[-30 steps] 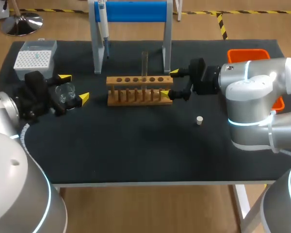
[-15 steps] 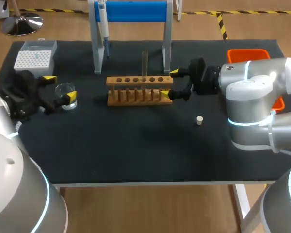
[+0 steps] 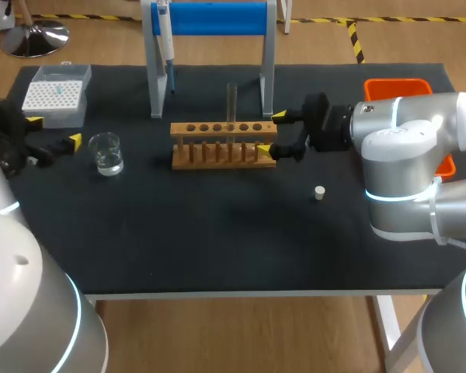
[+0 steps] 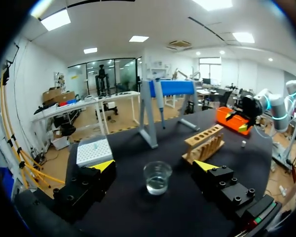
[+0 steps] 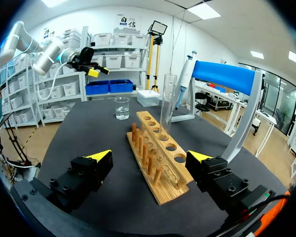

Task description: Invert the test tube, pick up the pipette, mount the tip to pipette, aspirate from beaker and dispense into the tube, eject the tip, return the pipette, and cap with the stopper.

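A clear test tube (image 3: 232,101) stands upright in the wooden rack (image 3: 224,144). My right gripper (image 3: 272,133) is open at the rack's right end, and the rack (image 5: 165,148) and the tube (image 5: 166,103) lie ahead of its fingers (image 5: 99,155). My left gripper (image 3: 55,130) is open at the table's left edge, a short way left of the glass beaker (image 3: 106,152). Liquid shows in the beaker (image 4: 157,178), which sits ahead of that gripper (image 4: 154,166), untouched. The pipette (image 3: 165,39) hangs on the blue stand. A small stopper (image 3: 319,193) lies right of the middle.
A white tip box (image 3: 56,95) sits at the back left, just behind my left gripper. An orange bin (image 3: 404,87) is at the back right behind my right arm. The blue stand's legs (image 3: 266,74) rise behind the rack.
My left gripper has drawn back to the left, from around the beaker to the table's left edge, still open. The beaker stayed in place. The right arm has not moved.
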You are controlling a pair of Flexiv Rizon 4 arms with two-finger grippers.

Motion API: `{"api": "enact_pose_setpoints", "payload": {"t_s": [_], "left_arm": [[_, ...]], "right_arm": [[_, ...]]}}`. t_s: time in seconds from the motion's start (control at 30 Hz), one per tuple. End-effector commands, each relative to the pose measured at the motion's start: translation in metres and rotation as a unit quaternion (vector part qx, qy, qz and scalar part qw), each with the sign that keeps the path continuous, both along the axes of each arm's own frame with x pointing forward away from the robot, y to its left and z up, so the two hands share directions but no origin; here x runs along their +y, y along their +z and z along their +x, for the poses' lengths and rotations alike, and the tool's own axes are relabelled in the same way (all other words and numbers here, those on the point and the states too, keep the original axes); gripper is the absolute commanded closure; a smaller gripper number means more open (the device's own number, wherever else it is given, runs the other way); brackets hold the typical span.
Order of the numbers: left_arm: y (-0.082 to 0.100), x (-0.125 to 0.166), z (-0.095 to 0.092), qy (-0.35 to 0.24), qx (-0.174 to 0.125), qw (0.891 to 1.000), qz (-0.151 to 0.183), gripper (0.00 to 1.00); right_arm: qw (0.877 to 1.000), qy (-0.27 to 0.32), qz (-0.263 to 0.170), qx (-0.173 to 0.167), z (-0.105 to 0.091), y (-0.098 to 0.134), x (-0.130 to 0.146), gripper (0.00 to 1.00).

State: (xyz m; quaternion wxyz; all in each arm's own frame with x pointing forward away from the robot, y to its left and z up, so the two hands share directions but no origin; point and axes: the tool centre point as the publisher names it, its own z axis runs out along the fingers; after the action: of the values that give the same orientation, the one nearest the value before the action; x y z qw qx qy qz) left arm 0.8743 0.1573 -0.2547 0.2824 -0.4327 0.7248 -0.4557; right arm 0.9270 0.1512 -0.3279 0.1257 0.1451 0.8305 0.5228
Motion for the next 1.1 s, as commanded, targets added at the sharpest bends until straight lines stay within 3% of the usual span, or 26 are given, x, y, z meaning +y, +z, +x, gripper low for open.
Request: {"api": "enact_pose_setpoints", "payload": {"t_s": [0.03, 0.37, 1.1], "left_arm": [[-0.001, 0.014, 0.019, 0.02, 0.011, 1.0, 0.009, 0.0], [-0.008, 0.045, 0.045, 0.043, 0.029, 0.998, 0.031, 0.0], [-0.034, 0.077, 0.121, 0.072, 0.039, 0.996, 0.018, 0.0]], "right_arm": [[1.0, 0.0, 0.001, -0.001, 0.0, 0.0, -0.001, 0.0], [1.0, 0.0, 0.001, -0.001, 0.0, 0.0, -0.001, 0.0], [1.0, 0.0, 0.001, -0.001, 0.0, 0.0, -0.001, 0.0]]}}
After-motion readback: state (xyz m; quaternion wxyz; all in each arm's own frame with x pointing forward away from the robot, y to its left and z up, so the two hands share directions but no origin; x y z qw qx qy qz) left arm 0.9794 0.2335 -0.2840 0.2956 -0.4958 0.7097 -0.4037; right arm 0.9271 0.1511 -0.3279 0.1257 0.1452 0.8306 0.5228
